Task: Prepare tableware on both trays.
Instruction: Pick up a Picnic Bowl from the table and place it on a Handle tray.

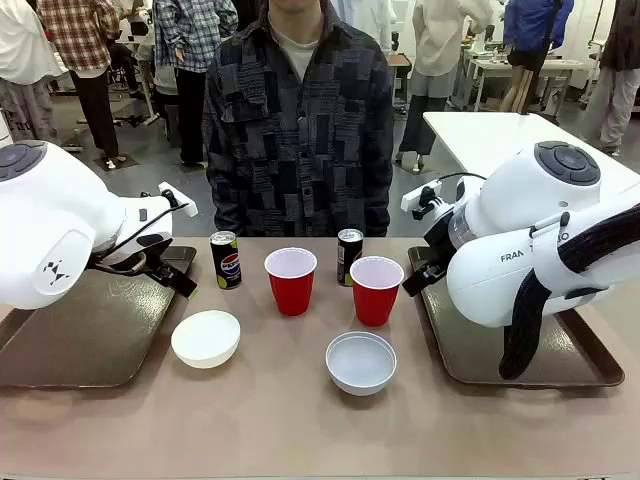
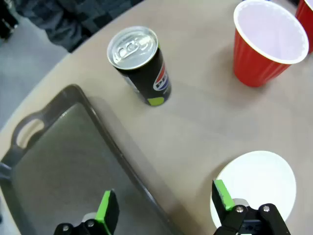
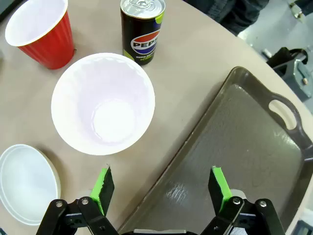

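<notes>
- Both pincers gape wide and hold nothing: the left gripper (image 2: 164,200) straddles the left tray (image 2: 63,161) rim, and the right gripper (image 3: 161,188) hangs over the right tray (image 3: 244,147) edge.
- All the tableware stands mid-frame on the table between the trays.
- The red cups (image 1: 291,280) (image 1: 376,290) are probably light and crushable, so pinch one wall at the rim gently.
- The cans (image 1: 225,259) (image 1: 349,255) look stiff and slick, so clamp them mid-body.
- The bowls (image 1: 206,338) (image 1: 361,361) look light and rigid, so take them by the rim.

We see a tan table (image 1: 280,425), with a person (image 1: 298,140) in a dark patchwork shirt standing at its far edge. Farther back we see a white table (image 1: 490,135) and other people (image 1: 75,60) standing.
</notes>
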`<act>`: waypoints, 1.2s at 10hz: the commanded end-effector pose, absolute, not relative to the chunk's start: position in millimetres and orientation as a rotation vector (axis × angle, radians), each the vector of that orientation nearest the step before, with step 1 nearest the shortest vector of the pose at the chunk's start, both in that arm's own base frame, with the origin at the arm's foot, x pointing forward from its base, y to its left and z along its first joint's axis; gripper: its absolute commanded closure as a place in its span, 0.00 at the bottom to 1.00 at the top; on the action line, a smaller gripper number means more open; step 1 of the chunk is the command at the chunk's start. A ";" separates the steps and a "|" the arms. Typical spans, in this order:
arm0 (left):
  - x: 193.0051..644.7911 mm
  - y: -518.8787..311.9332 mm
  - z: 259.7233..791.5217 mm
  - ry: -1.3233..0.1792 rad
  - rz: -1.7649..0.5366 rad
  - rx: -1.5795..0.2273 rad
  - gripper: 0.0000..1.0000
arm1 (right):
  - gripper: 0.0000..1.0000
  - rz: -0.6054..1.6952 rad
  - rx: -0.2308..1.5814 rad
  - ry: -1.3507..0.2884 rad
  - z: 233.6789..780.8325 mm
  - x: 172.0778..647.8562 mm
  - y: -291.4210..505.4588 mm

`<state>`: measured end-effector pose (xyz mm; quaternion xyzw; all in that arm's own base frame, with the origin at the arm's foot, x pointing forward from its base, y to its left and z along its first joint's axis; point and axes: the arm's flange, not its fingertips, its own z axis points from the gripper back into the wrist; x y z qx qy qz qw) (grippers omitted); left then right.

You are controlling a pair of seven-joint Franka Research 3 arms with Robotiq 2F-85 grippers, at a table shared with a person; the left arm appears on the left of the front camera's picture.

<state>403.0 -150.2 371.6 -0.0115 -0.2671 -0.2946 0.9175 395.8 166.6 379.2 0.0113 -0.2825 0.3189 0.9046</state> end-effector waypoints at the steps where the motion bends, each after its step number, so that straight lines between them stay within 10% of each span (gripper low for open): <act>1: 403.0 -150.2 371.6 -0.550 -0.606 -0.024 0.00 | 0.00 0.659 0.023 -0.585 379.7 395.8 166.6; 12: 403.0 -150.2 371.6 -0.550 -0.606 -0.024 0.00 | 0.00 0.659 0.023 -0.585 379.7 395.8 166.6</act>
